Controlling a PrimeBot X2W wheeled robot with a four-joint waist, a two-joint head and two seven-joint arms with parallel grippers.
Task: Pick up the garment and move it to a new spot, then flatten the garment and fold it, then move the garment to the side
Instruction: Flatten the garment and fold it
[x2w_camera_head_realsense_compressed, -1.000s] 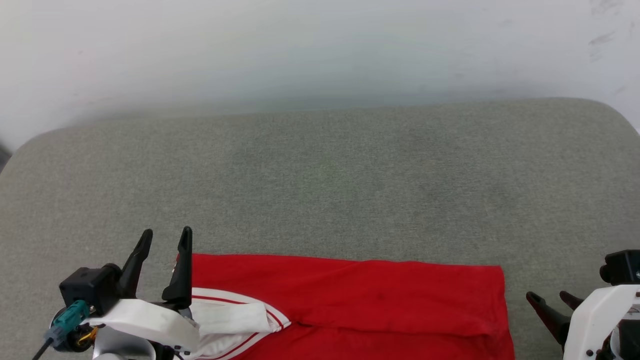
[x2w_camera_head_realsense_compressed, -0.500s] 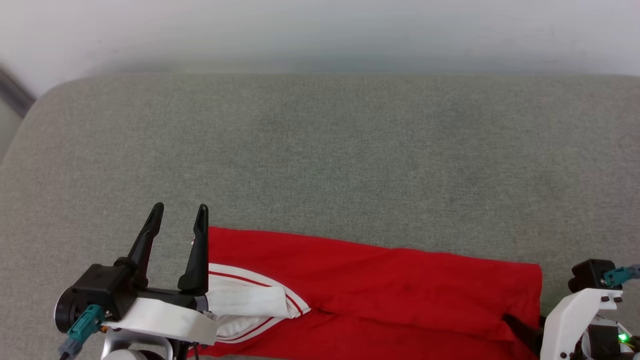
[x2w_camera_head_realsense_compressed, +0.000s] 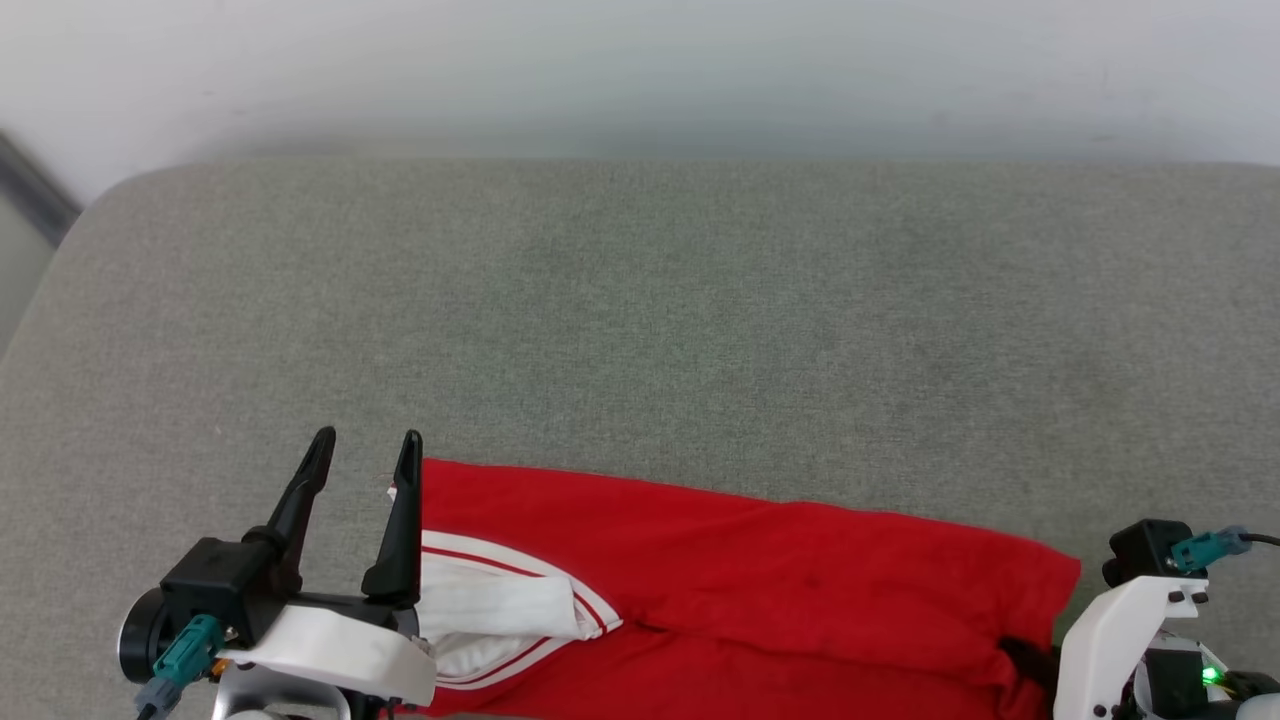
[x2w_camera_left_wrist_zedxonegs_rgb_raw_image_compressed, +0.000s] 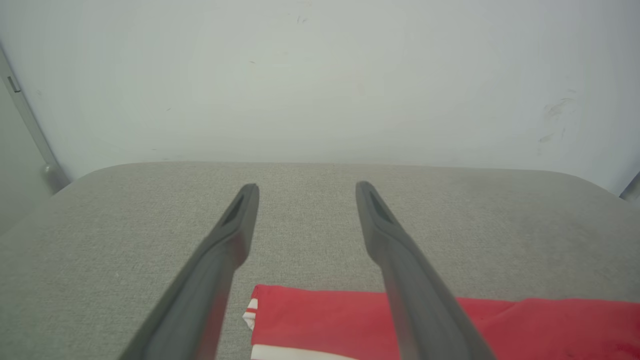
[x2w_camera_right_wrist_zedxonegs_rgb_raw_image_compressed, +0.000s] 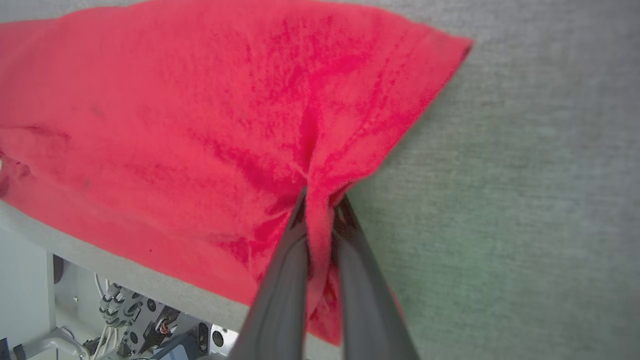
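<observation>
right gripper (x2w_camera_right_wrist_zedxonegs_rgb_raw_image_compressed: 320, 197) — clamped on a thin pinch of the garment (x2w_camera_right_wrist_zedxonegs_rgb_raw_image_compressed: 190, 115) edge | left gripper (x2w_camera_head_realsense_compressed: 367, 436) — fingers apart, empty | risk: one-sided pull may slip or bunch the fold

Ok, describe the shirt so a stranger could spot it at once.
Find the wide grey cushion by the pale wall. Along its near edge lies the shirt: bright red on all that grey, with a white, red-striped sleeve at its left end.
</observation>
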